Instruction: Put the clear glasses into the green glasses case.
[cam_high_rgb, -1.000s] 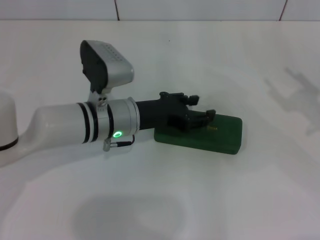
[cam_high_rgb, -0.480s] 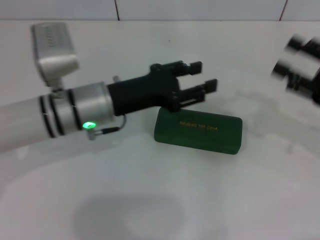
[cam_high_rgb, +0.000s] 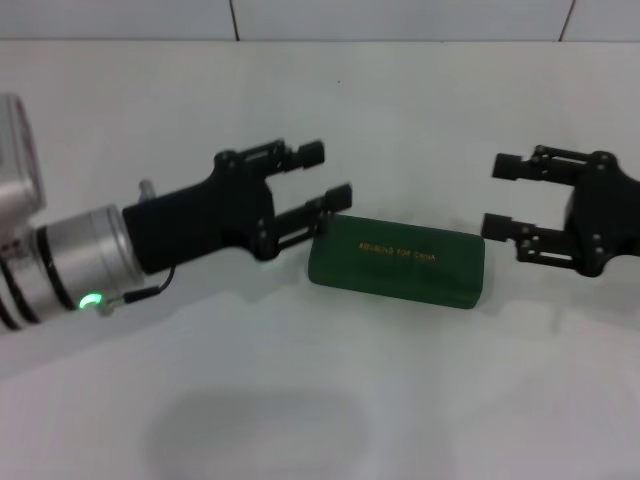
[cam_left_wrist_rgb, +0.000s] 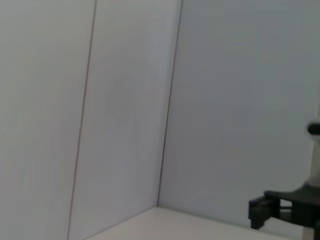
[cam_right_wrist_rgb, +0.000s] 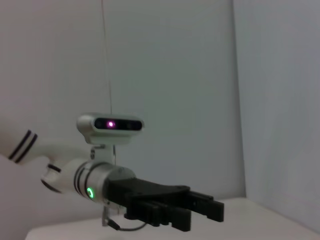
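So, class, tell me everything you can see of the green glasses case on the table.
The green glasses case is a dark green oblong hard shell with rounded corners and small gold lettering on its lid. It lies flat and closed on the white table. The open left gripper and open right gripper flank it; the left's lower fingertip overlaps its corner in the head view, contact unclear.

A plain white table (cam_high_rgb: 330, 400) meets a white tiled wall (cam_high_rgb: 400, 18) with thin dark seams; soft shadows lie across the tabletop.

White wall panels (cam_left_wrist_rgb: 125, 110) meet at a corner above the bench (cam_left_wrist_rgb: 165, 225). The right gripper (cam_left_wrist_rgb: 280, 207) shows far off, black.
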